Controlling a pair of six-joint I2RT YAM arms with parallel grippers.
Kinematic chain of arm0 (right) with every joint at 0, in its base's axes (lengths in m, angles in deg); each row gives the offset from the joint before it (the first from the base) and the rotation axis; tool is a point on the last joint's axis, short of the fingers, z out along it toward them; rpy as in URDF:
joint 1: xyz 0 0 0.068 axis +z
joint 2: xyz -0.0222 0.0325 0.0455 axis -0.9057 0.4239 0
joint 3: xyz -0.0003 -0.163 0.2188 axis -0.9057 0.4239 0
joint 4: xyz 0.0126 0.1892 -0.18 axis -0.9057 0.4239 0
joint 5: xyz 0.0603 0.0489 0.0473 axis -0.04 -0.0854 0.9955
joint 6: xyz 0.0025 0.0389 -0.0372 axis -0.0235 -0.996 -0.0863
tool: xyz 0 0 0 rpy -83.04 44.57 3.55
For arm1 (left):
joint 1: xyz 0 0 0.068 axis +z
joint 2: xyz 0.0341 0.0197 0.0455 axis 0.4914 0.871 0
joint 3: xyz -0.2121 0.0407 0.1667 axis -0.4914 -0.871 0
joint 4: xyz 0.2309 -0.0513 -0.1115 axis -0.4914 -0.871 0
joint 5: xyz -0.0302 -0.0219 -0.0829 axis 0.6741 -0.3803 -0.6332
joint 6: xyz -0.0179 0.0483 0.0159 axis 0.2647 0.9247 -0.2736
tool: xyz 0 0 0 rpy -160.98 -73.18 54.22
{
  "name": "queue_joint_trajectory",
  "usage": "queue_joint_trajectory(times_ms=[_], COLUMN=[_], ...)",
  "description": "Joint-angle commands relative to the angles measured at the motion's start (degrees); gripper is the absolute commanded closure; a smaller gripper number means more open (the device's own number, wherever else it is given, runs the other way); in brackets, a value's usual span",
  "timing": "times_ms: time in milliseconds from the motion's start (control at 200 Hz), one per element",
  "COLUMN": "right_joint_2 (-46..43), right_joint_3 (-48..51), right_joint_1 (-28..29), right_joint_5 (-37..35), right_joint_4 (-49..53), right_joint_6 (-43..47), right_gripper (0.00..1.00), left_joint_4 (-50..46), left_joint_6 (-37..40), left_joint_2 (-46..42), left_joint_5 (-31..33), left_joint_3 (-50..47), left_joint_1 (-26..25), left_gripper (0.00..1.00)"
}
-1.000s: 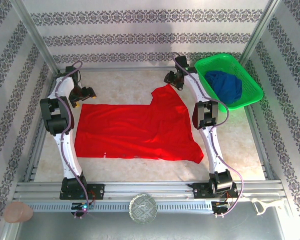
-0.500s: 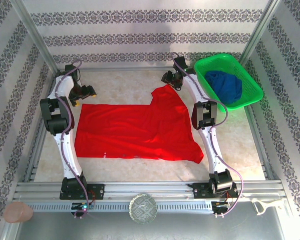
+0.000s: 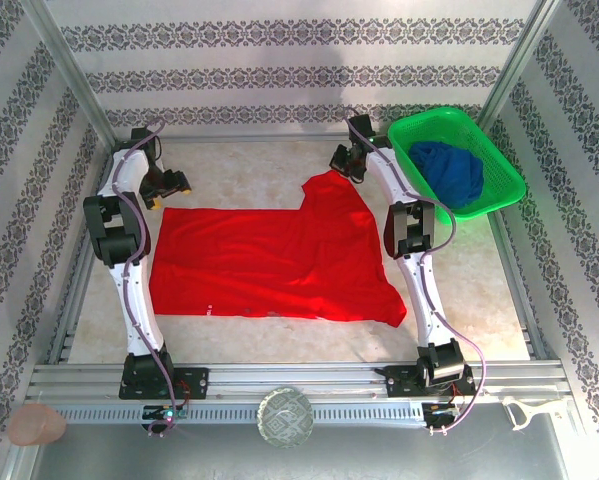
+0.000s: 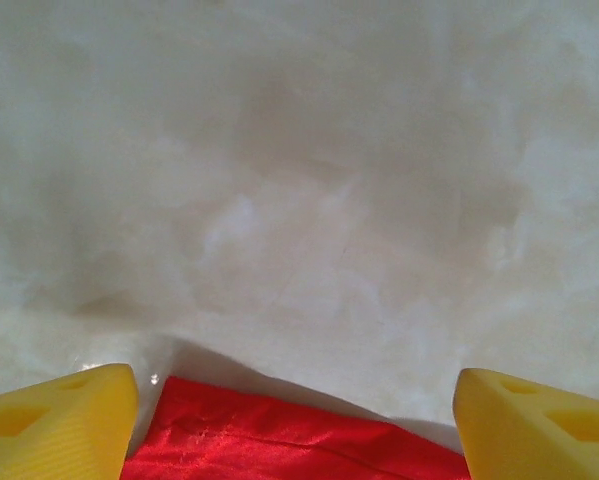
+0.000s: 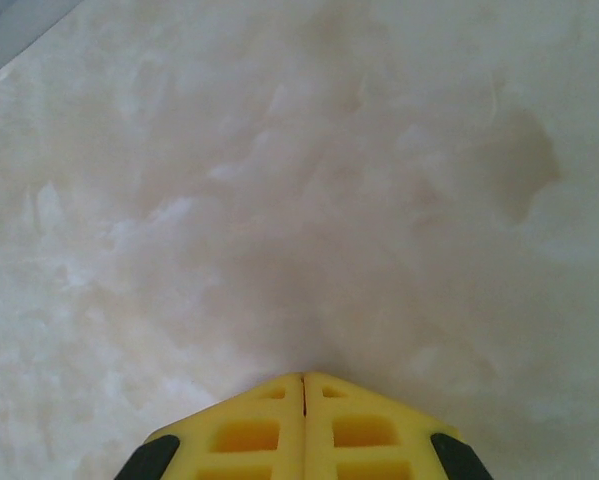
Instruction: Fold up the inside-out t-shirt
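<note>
Red t-shirt lies spread flat on the pale marbled desk, between the two arms. Its body runs left to right. A flap at the right end reaches toward the far side, and a pointed corner sticks out at near right. The cloth is mostly smooth, with light wrinkles across the right half. Left end effector sits low at the shirt's far-left corner. In the left wrist view this end effector is released: its yellow fingers stand wide apart with bare desk ahead of them, and the red edge of the shirt lies between them at the bottom of the frame, casting a thin shadow on the desk. Whether the fingers touch the cloth I cannot tell. Right end effector is at the far side, just beyond the tip of the shirt's raised flap. In the right wrist view it is clenched, its yellow fingers pressed together along a thin seam, no cloth seen between them, and marbled desk beyond. A green basket stands at far right, clear of the shirt, with a blue garment bunched inside.
</note>
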Motion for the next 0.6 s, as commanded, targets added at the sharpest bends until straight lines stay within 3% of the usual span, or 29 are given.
queue_joint_trajectory(times_ms=[0, 410, 595], right_joint_2=[-4.35, -6.65, -7.40], right_joint_3=[1.33, 4.20, 4.27], right_joint_1=[-0.21, 0.28, 0.20], right_joint_5=[2.23, 2.79, 2.97], right_joint_4=[1.52, 0.35, 0.37], right_joint_6=[-1.52, -2.22, -2.21], right_gripper=[1.00, 1.00, 1.00], left_joint_4=[-4.01, -4.43, -3.83], left_joint_6=[2.95, 5.98, 5.53], left_joint_2=[2.04, 3.41, 4.17], left_joint_5=[2.56, 5.15, 4.57], left_joint_3=[2.94, 2.10, 2.13], left_joint_1=[-0.29, -1.97, -2.21], left_gripper=[0.20, 0.22, 0.34])
